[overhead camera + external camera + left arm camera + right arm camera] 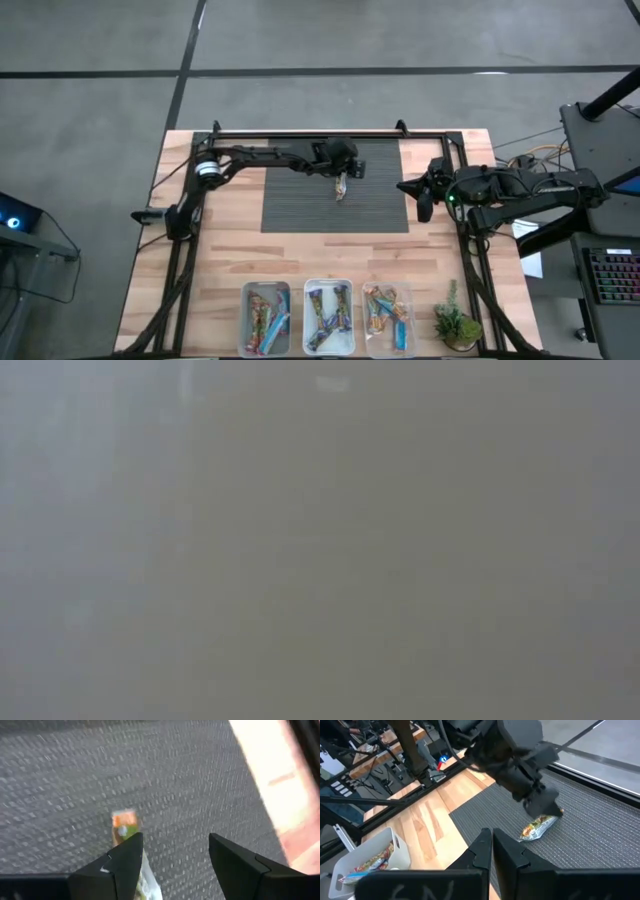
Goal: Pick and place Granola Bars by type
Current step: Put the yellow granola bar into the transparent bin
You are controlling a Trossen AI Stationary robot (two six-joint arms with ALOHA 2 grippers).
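Fingers (pixel 127 857) partly open on the left gripper (pixel 172 855), hanging over the dark mat (pixel 300 205) in the middle of the surface (pixel 200 260). One bar (pixel 341 187) lies flat on the mat right under it, one end tucked beneath a finger, the other end poking out ahead; nothing is gripped. From the right wrist view the bar (pixel 540 826) sits just under the left gripper (pixel 542 805). The right gripper (pixel 424 192) waits at the mat's right edge, fingers (pixel 485 850) pressed together, empty. Along the near edge, three clear bins (pixel 327 318) stand side by side holding more bars, with a small plant (pixel 455 325) to their right. The low view shows only grey haze.
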